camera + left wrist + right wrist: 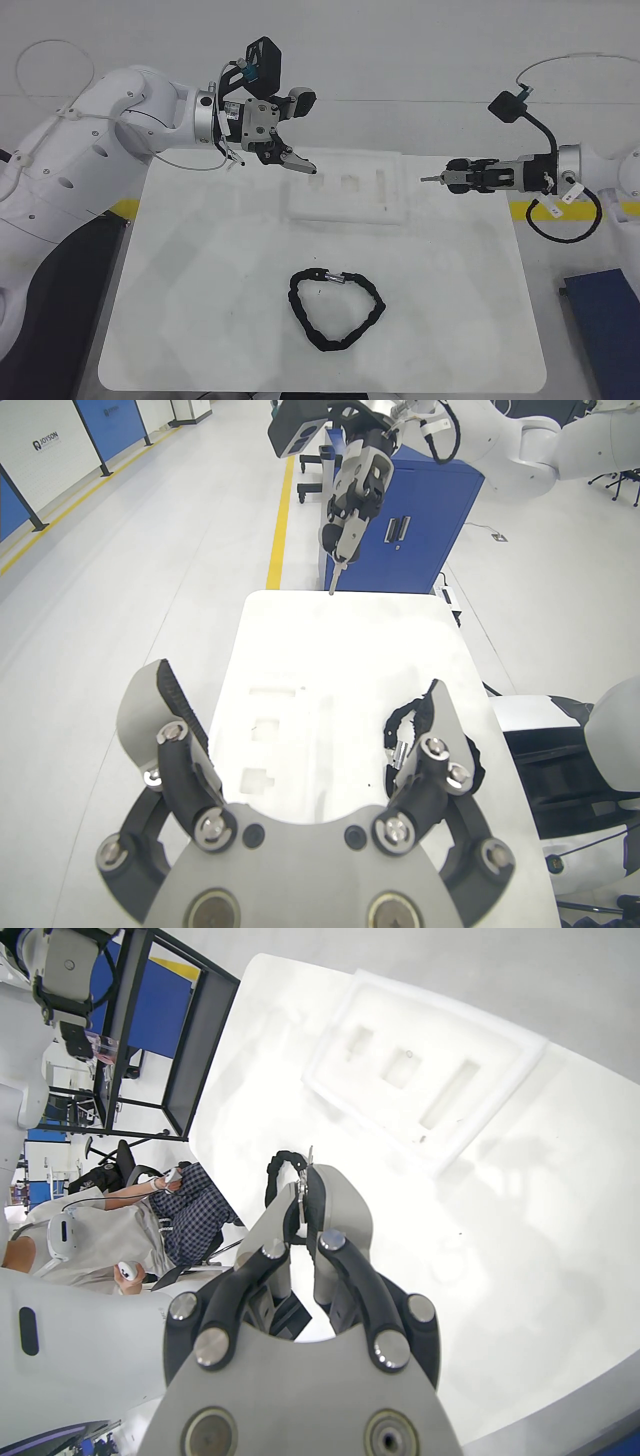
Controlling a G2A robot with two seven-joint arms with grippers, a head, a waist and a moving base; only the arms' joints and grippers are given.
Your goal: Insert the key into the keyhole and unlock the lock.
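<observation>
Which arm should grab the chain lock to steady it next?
Left: the left gripper is open and empty, while the right gripper is shut on the key. The chain lock lies untouched.

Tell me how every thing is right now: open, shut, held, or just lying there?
Left tool: open, holding nothing.
Right tool: shut on the small silver metal key.
That key: held with its tip sticking out, away from the lock.
Black fabric-covered chain lock: lying on the white table, ends joined in a closed loop.
White foam tray: lying flat, its three hollows empty.
</observation>
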